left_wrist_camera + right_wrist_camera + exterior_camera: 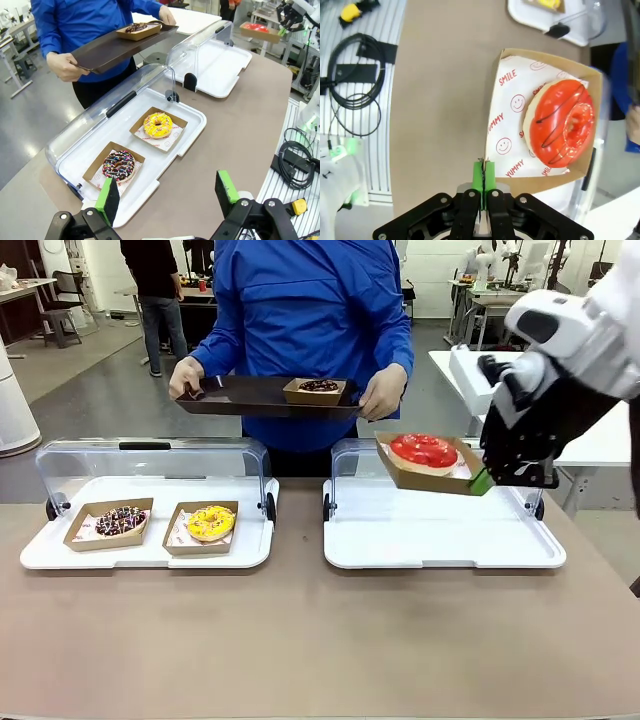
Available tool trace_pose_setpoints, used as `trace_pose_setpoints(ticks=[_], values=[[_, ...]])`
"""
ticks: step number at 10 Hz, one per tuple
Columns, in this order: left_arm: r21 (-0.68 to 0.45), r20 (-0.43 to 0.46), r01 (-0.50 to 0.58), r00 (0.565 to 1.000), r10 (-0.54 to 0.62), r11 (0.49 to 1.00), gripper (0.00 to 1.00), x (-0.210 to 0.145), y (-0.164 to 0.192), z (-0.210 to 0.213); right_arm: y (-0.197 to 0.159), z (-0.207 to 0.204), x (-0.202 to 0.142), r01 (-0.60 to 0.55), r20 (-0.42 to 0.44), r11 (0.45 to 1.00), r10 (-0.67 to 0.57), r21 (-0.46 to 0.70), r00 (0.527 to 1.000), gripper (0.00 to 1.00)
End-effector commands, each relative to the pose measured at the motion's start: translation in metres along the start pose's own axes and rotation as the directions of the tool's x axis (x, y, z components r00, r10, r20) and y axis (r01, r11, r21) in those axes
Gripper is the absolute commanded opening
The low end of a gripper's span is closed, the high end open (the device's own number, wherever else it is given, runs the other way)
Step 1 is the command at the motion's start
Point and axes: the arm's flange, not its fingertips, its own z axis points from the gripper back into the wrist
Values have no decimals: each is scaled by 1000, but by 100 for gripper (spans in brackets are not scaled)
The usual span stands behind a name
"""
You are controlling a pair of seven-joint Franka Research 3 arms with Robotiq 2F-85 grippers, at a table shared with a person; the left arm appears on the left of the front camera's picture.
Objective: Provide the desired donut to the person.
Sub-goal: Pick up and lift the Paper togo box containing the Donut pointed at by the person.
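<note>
Right pincer tight on the cardboard tray under the red donut, fingertips partly hidden.

R arm: raised over bench's right side, wrist angled down. R pincer clamped tight on donut carton rim. L pincer: jaws wide apart, above bench's left end.

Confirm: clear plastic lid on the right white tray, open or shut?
Open. The clear plastic lid stands tilted back behind the white tray, whose flat surface lies uncovered.
</note>
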Motion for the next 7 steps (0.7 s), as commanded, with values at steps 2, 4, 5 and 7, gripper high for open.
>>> trace_pose_setpoints(ticks=[2, 4, 5, 7], values=[[-7, -5, -13, 1000, 13, 1000, 100, 0, 0, 2, 2, -20, 6, 98, -58, 993, -101, -67, 993, 0], [-7, -5, -13, 1000, 13, 1000, 100, 0, 0, 2, 7, 7, 2, 17, -1, 999, -17, -40, 1000, 0], [-7, -5, -13, 1000, 13, 1000, 100, 0, 0, 2, 7, 7, 2, 17, -1, 999, -17, -40, 1000, 0], [-7, -5, -13, 1000, 13, 1000, 100, 0, 0, 2, 7, 7, 2, 17, -1, 999, -17, -40, 1000, 0]])
